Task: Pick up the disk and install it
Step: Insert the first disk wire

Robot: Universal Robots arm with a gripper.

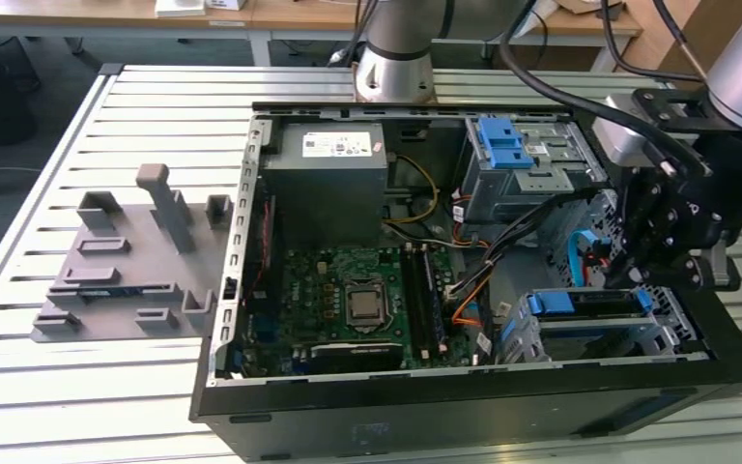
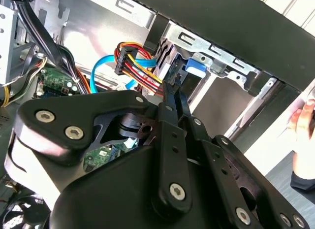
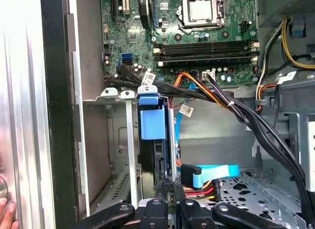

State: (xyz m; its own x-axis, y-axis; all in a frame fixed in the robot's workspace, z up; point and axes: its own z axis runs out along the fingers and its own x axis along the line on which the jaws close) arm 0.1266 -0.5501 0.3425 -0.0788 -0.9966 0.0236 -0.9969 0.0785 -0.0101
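You have the open black tower computer case [image 1: 474, 406] lying on the slatted aluminium table [image 1: 36, 387], with the green motherboard [image 1: 352, 300] bare in its middle. The black gripper [image 1: 655, 275] hangs at the case's edge on the exterior view's right, over the metal drive cage [image 1: 629, 333]. In the first wrist view its fingers [image 3: 170, 199] are pressed nearly together on the edge of the blue-framed disk [image 3: 153, 123], standing on edge in that cage, metal walls just beside it, cables near.
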